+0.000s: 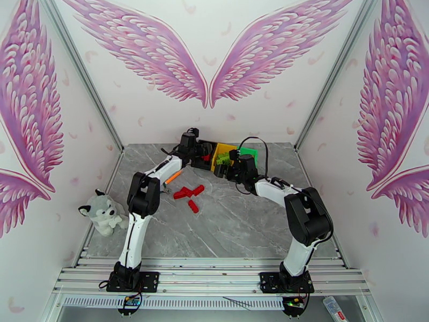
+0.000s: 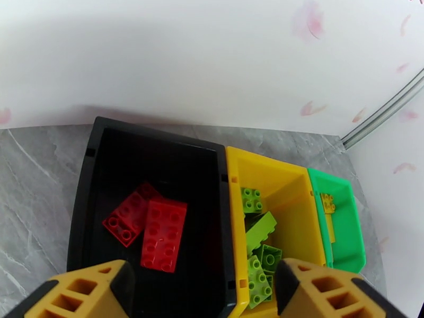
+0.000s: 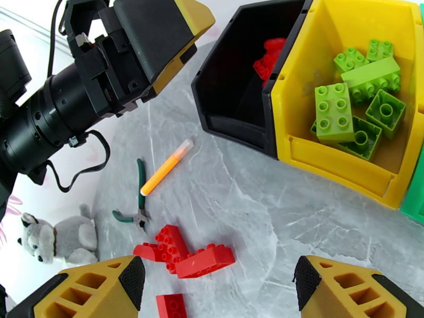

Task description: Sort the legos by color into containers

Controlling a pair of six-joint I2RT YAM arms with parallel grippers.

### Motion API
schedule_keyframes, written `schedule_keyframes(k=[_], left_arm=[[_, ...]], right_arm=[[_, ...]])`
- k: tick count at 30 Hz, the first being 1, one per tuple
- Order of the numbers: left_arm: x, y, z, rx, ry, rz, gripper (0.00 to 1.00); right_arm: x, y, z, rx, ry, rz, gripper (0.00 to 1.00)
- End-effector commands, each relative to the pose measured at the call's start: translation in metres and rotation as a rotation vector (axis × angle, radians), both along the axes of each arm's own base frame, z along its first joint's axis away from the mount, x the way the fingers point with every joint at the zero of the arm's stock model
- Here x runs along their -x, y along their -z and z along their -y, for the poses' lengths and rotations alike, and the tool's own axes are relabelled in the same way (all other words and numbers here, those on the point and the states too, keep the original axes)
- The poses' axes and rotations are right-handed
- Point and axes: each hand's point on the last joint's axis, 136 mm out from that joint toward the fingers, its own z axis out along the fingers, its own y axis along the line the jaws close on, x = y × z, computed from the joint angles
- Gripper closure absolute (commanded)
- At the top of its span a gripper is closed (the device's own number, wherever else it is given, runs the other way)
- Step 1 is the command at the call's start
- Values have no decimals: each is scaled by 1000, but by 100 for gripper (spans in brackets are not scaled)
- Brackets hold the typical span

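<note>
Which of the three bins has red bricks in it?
The black bin, at the left end of the row, holds red bricks. The yellow bin next to it holds light green bricks, and the green bin a yellow brick.

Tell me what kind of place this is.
Likely a staged robot demo booth: white walls painted with pink wings, arms bolted to a metal rail, bricks and bins laid out.

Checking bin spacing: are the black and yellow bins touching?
Touching. Left wrist view shows the black bin and yellow bin with side walls pressed flush, no gap.
</note>
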Motion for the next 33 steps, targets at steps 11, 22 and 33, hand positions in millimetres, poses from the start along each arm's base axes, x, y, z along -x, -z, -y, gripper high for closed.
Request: schedule_keyframes(k=[11,22,33], left_arm=[[89,-34,-59,-95,-159,76,18],[191,37,-155,-27,-356,-52,1],[237,53,-214,61,-461,-70,1]], right_arm=[[6,9,-37,129,-103,34,25],[50,35,-99,308,-291,33,22],[115,87,-132,541,-429,-18,27]])
